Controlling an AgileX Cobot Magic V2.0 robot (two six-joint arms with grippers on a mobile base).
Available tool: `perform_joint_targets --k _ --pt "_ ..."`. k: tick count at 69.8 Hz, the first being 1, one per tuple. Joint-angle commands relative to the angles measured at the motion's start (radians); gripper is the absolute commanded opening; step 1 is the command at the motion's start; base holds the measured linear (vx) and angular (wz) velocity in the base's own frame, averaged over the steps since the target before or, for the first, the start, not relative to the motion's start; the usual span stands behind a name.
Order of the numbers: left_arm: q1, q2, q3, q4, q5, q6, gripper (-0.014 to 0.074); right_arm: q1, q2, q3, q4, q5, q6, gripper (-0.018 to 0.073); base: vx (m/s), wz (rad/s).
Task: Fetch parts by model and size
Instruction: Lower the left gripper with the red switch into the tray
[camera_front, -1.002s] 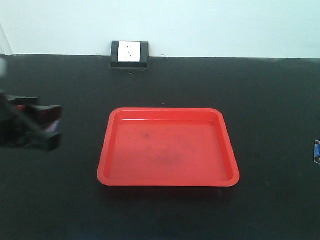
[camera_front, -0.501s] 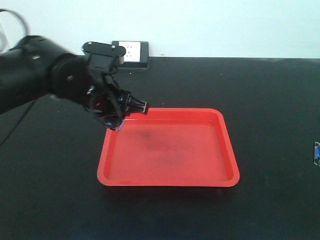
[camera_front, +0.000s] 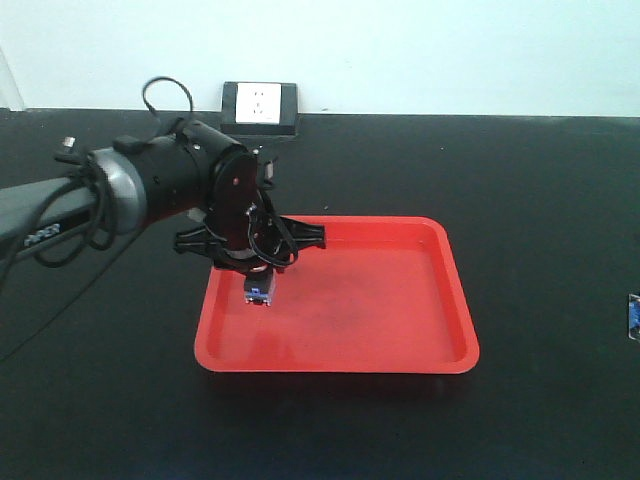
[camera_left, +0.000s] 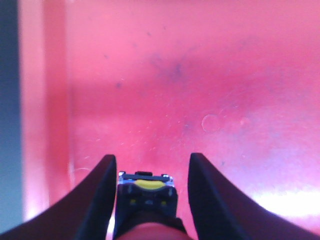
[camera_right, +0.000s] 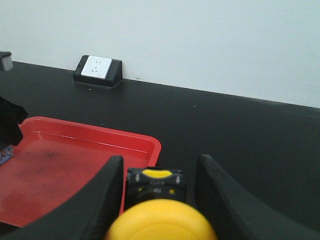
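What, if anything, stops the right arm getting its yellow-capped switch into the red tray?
Probably nothing; likely yes. The left gripper holds the red-capped switch over the red tray, left part only; its right part lies bare, and the right gripper with the yellow-capped switch is off that side.

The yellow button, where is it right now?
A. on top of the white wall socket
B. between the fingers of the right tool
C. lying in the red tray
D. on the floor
B: in the right wrist view, the yellow button sits between the two dark fingers of the right tool, and the red tray lies off to one side of it.
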Motion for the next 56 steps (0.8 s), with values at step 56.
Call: perform_joint_targets --k 56 --pt "-0.005 0.068 -0.035 0.005 -0.128 -0.014 0.0057 0.000 0.006 -0.027 -0.010 -0.073 0.002 -0.0009 0.00 0.00"
